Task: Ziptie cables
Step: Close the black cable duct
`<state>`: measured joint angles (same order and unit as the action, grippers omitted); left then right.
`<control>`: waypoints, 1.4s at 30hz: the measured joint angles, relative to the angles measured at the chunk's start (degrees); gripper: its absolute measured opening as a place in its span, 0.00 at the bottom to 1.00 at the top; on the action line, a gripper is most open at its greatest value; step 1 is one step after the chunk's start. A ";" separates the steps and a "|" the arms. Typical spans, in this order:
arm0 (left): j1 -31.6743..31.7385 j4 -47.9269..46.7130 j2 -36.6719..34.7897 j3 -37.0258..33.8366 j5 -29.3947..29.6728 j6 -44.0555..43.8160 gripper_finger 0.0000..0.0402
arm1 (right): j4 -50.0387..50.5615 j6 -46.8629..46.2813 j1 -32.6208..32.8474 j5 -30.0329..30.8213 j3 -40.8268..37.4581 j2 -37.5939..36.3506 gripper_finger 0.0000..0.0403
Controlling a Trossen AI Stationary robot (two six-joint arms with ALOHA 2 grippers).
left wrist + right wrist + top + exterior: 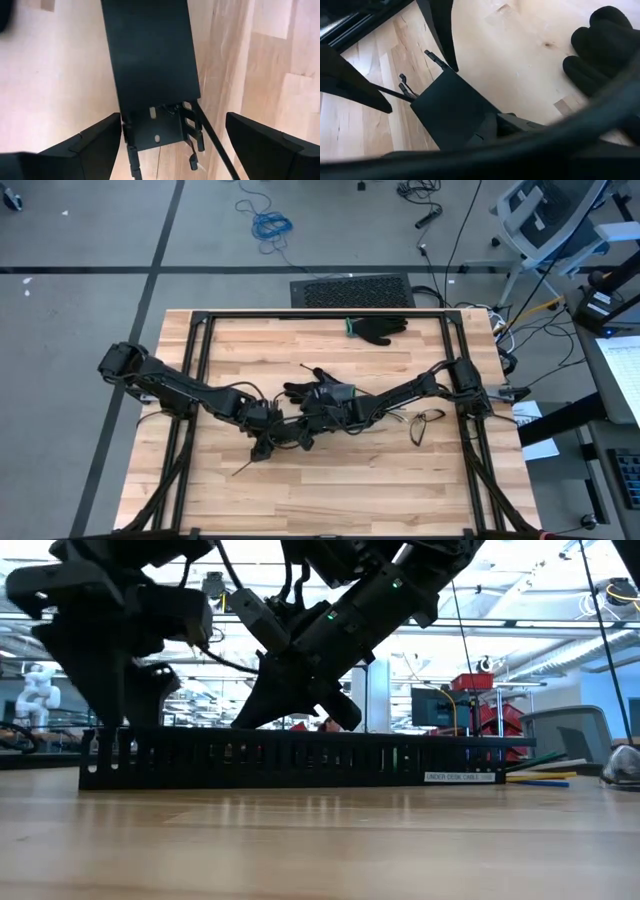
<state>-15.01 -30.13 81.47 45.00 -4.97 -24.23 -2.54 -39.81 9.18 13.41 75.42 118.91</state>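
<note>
A long black slotted channel (300, 760) lies flat on the wooden table. My left gripper (172, 145) is open at the channel's left end (150, 65), one finger on each side and apart from it; it also shows in the high view (265, 442). A thin black zip tie (215, 145) lies beside that end. My right gripper (312, 423) is over the channel's middle (450, 115). The cables (430, 422), thin coloured wires, lie on the table to the right, their ends near the channel's right end (540, 776).
One black glove (380, 328) lies near the table's far edge. Another (303, 390) lies just behind the grippers and shows in the right wrist view (605, 45). A black frame (200, 360) runs around the table.
</note>
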 joint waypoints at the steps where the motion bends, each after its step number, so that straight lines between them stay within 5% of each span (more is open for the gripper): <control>1: -0.14 0.76 0.04 -0.58 0.39 -0.63 0.87 | 0.01 0.00 0.01 0.04 0.02 0.00 0.00; 16: 0.03 6.51 0.33 -6.83 6.07 -2.47 0.86 | -0.14 0.00 -0.03 0.11 0.04 -0.11 0.00; 42: 0.02 9.63 0.38 -7.44 7.35 -0.35 0.62 | -0.27 -1.36 0.03 -0.28 0.09 -0.15 0.00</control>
<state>-15.00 -20.50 81.84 37.56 2.38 -24.58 -2.81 -41.17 9.21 13.13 75.51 118.76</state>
